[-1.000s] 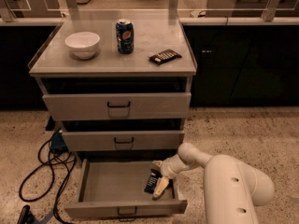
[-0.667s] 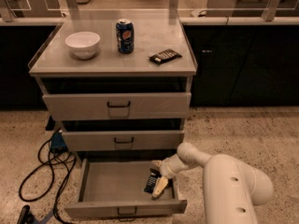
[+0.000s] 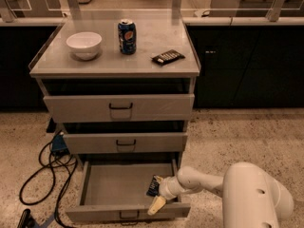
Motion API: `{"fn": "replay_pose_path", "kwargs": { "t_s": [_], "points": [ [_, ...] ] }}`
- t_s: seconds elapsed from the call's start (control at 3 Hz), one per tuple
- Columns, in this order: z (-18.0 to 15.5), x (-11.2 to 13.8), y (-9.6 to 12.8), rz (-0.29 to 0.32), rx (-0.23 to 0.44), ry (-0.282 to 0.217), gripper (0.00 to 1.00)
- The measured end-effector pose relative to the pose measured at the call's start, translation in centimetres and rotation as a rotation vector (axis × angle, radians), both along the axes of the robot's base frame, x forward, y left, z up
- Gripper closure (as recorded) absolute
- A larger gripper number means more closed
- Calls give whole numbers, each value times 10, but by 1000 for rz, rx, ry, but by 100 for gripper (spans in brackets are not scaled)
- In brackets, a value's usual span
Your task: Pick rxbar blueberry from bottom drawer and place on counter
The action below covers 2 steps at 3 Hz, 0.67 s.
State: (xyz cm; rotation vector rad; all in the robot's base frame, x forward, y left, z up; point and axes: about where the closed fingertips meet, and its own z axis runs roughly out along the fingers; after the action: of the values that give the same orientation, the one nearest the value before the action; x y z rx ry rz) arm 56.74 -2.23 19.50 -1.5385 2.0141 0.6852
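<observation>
Speckled floor, grey cabinet, bottom drawer [image 3: 114,212] pulled out with the gripper [image 3: 158,199] inside it.

Camera view: on the pale tabletop of the counter [image 3: 142,65] stand a white bowl [image 3: 84,44], a blue can [image 3: 127,36] and a dark bar with white markings [image 3: 167,57], all where they stood a second ago. The rxbar blueberry [image 3: 153,185] lies at the same spot as before, on the drawer floor near its right wall. The gripper now sits lower, closer to the drawer's front panel, its cream tip slanting down and left over that panel. The white arm [image 3: 202,182] reaches in from the right, low over the drawer's right side, forearm nearly level. The gripper is touching or just beside the bar; it is open and does not grip the bar. Black cable [image 3: 40,175] loops on the floor to the left.
</observation>
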Motion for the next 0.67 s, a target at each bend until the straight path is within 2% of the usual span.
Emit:
{"fn": "replay_pose_path", "kwargs": {
  "t_s": [0.33,0.67],
  "points": [
    [0,0,0,0,0,0,0],
    [13,22,5,-23,12,-18,0]
  ]
}}
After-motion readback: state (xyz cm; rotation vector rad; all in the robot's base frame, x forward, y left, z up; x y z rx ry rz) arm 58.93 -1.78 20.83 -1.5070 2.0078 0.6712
